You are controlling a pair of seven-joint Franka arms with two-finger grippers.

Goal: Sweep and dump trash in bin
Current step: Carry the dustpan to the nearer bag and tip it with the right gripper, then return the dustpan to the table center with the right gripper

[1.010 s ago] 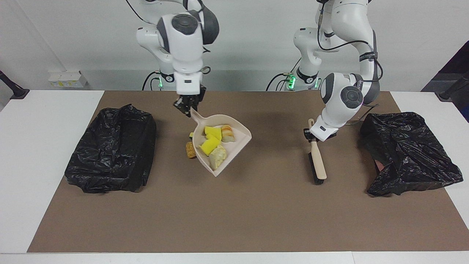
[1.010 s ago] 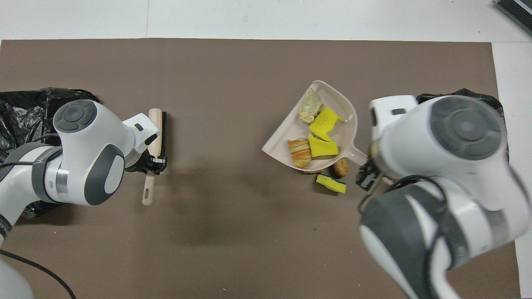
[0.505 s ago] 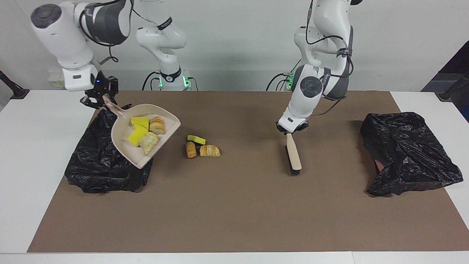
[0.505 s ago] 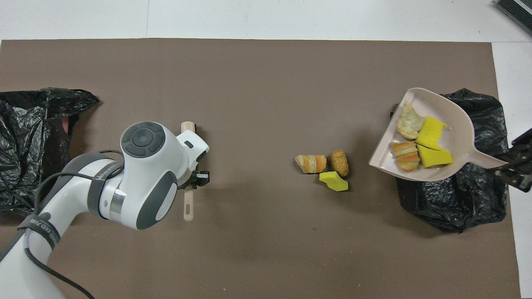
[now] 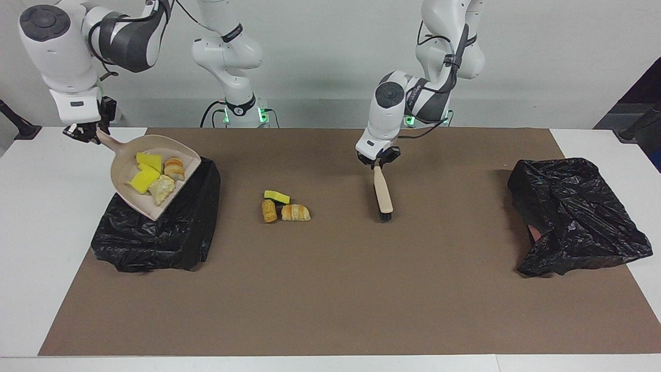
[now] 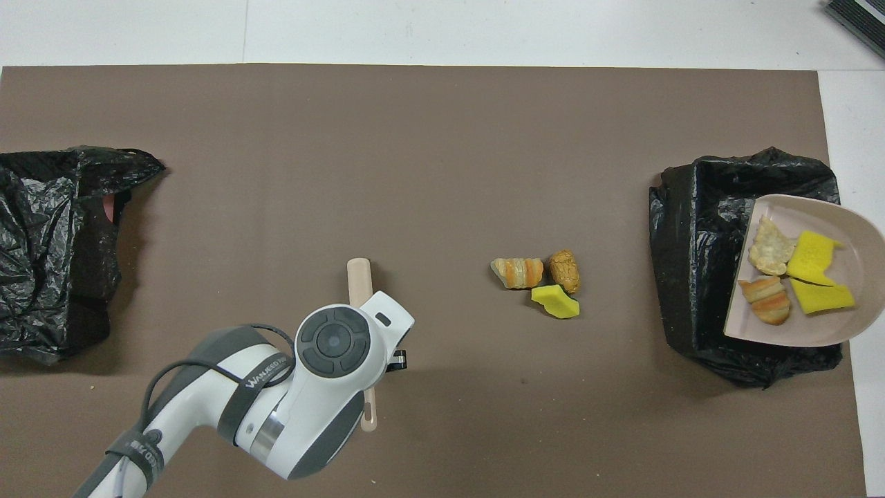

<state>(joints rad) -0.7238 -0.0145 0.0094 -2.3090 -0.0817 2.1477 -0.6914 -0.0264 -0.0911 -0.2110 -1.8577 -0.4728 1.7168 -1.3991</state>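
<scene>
Dumping the first load, second one waiting

Four scraps sit in the dustpan (image 5: 153,175), which the right gripper (image 5: 87,132) holds clenched on the handle, raised and tilted over the black bin (image 5: 170,232) at that arm's end of the table. Nothing looks tipped out yet. Three more scraps (image 5: 285,206) lie mid-mat and need sweeping. The left gripper (image 5: 378,161) is clamped on the brush (image 5: 382,194) handle, bristle end down near those scraps, arm bent low over the mat.
</scene>
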